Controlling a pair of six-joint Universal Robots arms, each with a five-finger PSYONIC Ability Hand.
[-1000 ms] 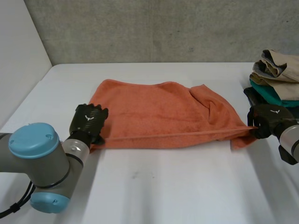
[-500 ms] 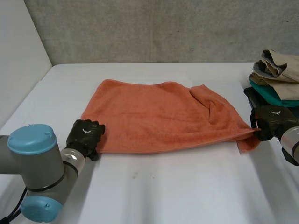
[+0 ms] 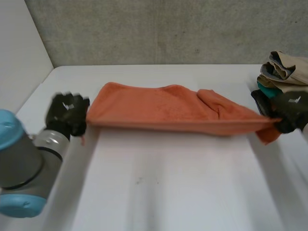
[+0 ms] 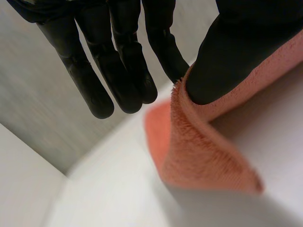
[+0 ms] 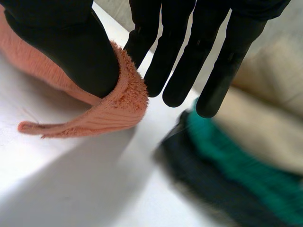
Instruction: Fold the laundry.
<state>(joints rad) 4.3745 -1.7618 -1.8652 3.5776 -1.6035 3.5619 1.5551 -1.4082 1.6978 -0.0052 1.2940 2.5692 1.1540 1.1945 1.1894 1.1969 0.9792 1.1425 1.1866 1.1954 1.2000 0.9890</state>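
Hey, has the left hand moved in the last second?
Yes. The left hand has shifted outward toward the table's left edge, pulling the orange towel corner with it.

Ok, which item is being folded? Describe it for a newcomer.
On the white table, the orange towel stretches from the black left hand to the black right hand, each pinching an end. Unlike the beige, teal and dark clothes piled beside the right hand, it lies alone, drawn long.

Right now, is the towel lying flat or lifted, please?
Partly lifted: the left hand and right hand each pinch an end of the towel, stretching its near edge taut above the table.
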